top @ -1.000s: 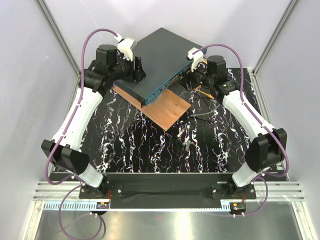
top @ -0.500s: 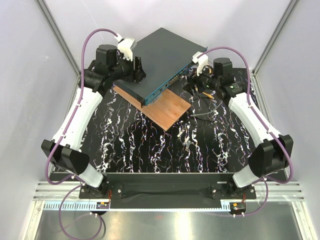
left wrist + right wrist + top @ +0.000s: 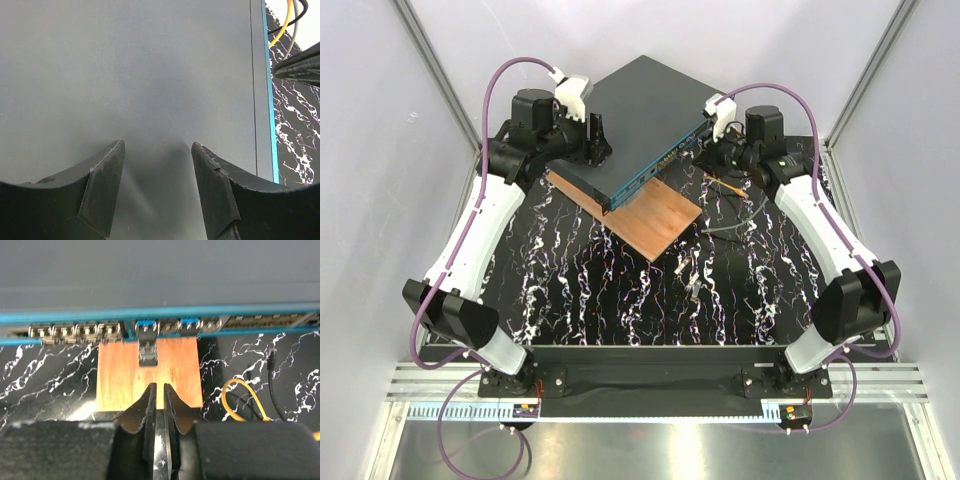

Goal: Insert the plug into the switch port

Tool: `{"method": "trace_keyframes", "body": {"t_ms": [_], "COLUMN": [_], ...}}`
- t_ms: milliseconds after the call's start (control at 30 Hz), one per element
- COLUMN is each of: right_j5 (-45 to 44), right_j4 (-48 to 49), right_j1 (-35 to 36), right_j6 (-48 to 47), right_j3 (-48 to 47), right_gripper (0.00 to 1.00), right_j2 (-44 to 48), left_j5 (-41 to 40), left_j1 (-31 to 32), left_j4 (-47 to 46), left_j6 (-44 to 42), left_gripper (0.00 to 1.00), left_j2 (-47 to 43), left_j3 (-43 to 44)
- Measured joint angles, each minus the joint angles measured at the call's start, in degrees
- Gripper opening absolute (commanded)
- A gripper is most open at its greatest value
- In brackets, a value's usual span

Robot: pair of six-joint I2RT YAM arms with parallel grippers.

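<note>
Since a second ago the right arm has drawn a little away from the switch and come back toward its front face, and its fingers have closed. The left arm has not shifted.

The plug [image 3: 148, 354] sits at the mouth of a blue-lined socket in the front of the switch [image 3: 160, 270]. Most of its pale body still juts out over the wooden board [image 3: 120, 375], so it looks lodged rather than seated. I cannot tell whether it rests on the board.

The right end effector [image 3: 158, 395] hangs just behind the plug and in line with it, clear of it. Its fingers are pressed almost together with nothing between them.

My reading is that the seating step is in hand. The next move calls for a straight, gentle push along the socket's axis after the fingers open again, kept centred so the plug does not tip or pop out.

The left end effector [image 3: 157, 146] is spread over the switch's dark top. Whether it bears down on the top is unclear.

No real containers are here, only the sockets. One holds the plug, another near it on the right shows blue, and the rest look unfilled.

A yellow cable [image 3: 231, 390] loops on the marbled surface [image 3: 45, 380], off to the right of the board.
</note>
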State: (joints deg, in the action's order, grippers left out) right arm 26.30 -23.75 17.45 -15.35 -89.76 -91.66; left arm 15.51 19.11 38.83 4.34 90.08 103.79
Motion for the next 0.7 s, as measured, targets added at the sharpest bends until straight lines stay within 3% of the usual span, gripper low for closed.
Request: {"method": "trace_keyframes", "body": {"t_ms": [700], "right_j5": [2.3], "right_j4": [-1.3], "right_j1": [0.1], "right_j6": [4.1], "right_j3": [-7.1], "right_gripper": [0.19], "right_j2": [-6.0], "left_j5": [0.6], "left_j1": [-0.3], "left_j4": [-0.3], "left_j6": [0.2], "left_gripper": [0.61], "left_j2": [0.0], "left_j3": [0.0]}}
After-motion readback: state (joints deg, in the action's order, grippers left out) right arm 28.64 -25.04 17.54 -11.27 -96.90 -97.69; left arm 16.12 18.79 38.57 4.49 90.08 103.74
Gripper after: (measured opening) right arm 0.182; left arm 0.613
